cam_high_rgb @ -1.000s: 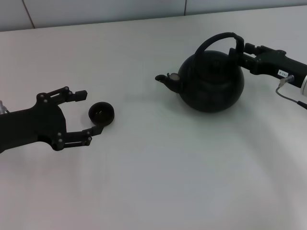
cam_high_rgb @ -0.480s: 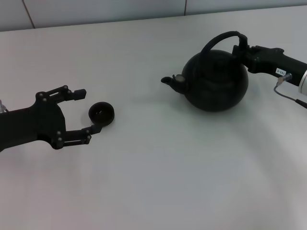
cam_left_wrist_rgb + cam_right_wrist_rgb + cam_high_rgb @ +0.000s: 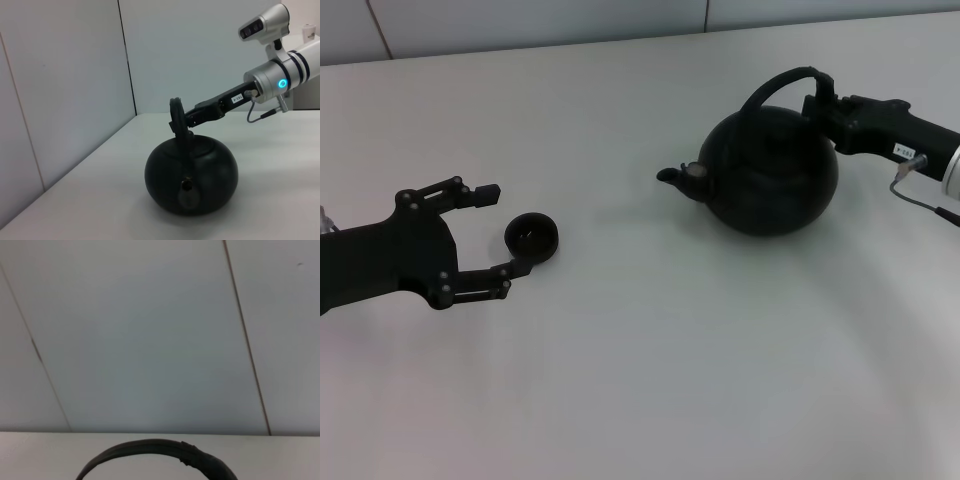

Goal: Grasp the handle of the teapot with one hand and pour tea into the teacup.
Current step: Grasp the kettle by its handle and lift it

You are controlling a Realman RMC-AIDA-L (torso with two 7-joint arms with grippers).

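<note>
The teapot (image 3: 769, 172) sits on the white table (image 3: 650, 370), toward the far right in head view, spout pointing to the robot's left at the teacup (image 3: 531, 236); body looks slightly tipped. Its handle (image 3: 783, 85) arches up over the lid, and the right gripper (image 3: 820, 103) meets it at the right-hand end of the arch, fingers closed on the hoop as far as head and left wrist views show. In the left wrist view the handle (image 3: 177, 118) stands edge-on w/ the right arm reaching in from behind, a blue ring light glowing on the arm. Right wrist view shows only the handle's curve (image 3: 160, 455) against the white table, wall panels beyond. A small white label on the right arm has print too small to read. Teacup stands well apart from the teapot, bare table between them, nothing in the way. The left gripper (image 3: 503, 232) is by the cup, fingers spread wide, cup at their tips; the near finger overlaps its rim in head view, can't tell for sure whether it touches.
</note>
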